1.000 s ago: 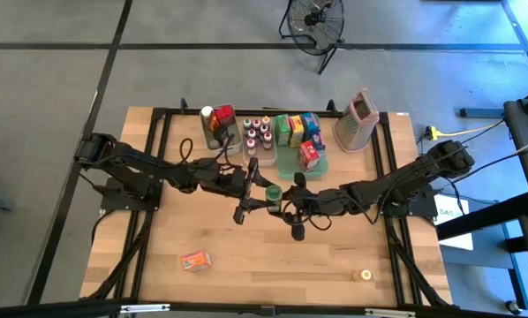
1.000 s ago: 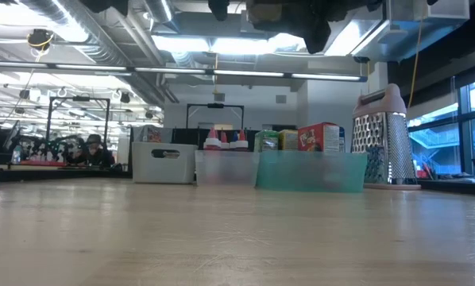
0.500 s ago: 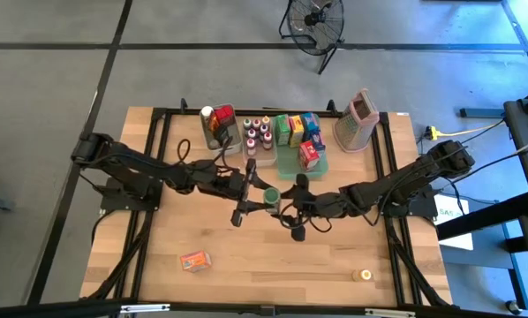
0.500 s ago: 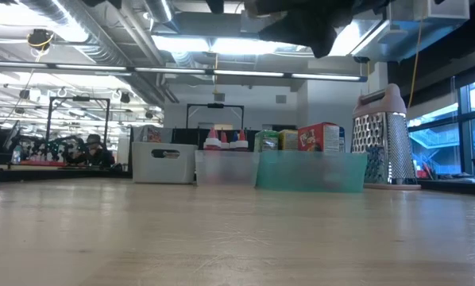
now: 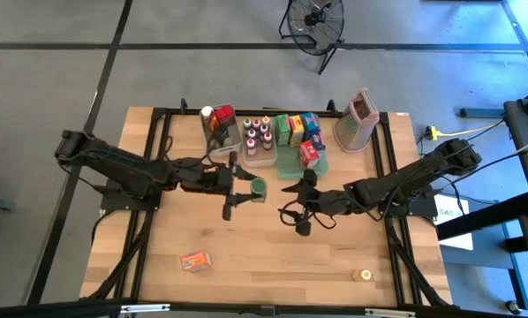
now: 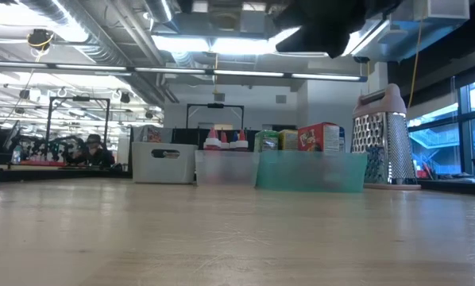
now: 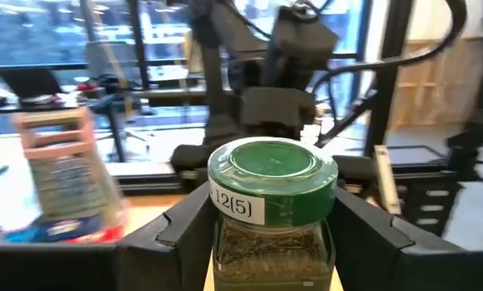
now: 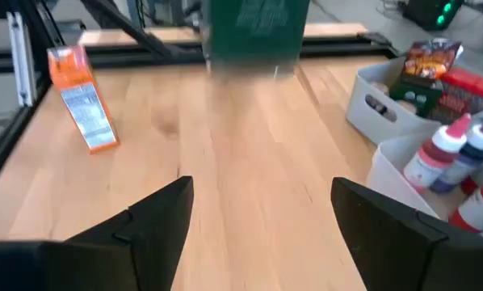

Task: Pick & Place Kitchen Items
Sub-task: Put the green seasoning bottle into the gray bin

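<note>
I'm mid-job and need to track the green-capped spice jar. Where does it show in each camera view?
High view: green-capped spice jar at mid-table, in the left hand, just in front of the bins.
Low view: not in it; only dark arm parts along the top edge.
Left wrist view: centre, the jar gripped between the two fingers.
Right wrist view: blurred green shape at top centre, probably the jar.
Shared landmark: the pink-topped box grater.

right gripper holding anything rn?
No. In the right wrist view the right gripper is open over bare table, while the left gripper holds the green-capped jar.
</note>
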Controlling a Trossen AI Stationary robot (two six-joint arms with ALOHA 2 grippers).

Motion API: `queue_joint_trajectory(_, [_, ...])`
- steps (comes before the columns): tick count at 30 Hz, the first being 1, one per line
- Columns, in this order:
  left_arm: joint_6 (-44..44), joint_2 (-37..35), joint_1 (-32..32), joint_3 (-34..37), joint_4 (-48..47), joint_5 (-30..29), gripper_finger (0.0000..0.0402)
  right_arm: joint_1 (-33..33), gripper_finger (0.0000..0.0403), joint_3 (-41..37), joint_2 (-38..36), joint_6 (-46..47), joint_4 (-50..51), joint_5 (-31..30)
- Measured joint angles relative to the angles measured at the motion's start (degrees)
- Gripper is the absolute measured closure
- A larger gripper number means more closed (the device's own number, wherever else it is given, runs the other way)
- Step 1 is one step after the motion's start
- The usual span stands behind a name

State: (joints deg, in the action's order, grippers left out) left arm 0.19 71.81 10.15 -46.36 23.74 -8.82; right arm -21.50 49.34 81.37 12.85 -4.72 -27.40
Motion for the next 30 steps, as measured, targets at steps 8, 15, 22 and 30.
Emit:
queue_joint_trajectory(8, [0.11,-16.29,0.82,10.89,-4.69,-17.94,0.0207,-0.72,0.0105,0.00,-0.05,1.32,4.07,0.00])
queue_joint_trajectory(15, [2.42,-24.66,-5.22,25.25,9.61,-26.21,0.0207,-0.72,0.0105,0.00,-0.07,1.31,4.13,-1.13])
queue_joint_trajectory(22, [-0.17,-21.72,-16.83,32.55,25.18,-26.44,0.0207,-0.67,0.0105,0.00,-0.07,1.30,3.21,-2.58])
queue_joint_trajectory(30, [-1.99,-11.23,-24.91,32.45,30.54,-25.50,0.0207,-0.19,0.0105,0.00,-0.07,1.30,2.72,-2.58])
